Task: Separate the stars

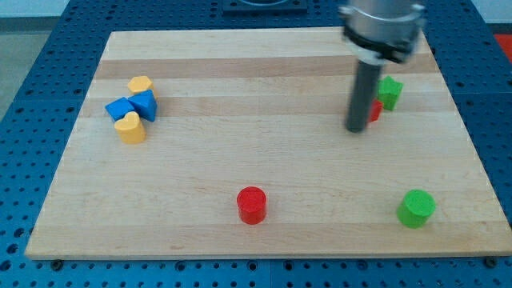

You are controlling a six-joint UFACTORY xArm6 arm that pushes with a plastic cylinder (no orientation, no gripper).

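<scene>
A green star (390, 91) sits near the view's right edge of the wooden board (264, 152), toward the top. A red block (374, 110), mostly hidden behind the rod so its shape cannot be made out, lies just below-left of the green star, touching or nearly touching it. My tip (356, 129) rests on the board right beside the red block, at its left and slightly below.
A red cylinder (251, 205) stands at the bottom centre and a green cylinder (416, 208) at the bottom right. At the left is a cluster: a yellow block (140, 84), two blue blocks (120, 110) (146, 104) and a yellow heart (130, 128).
</scene>
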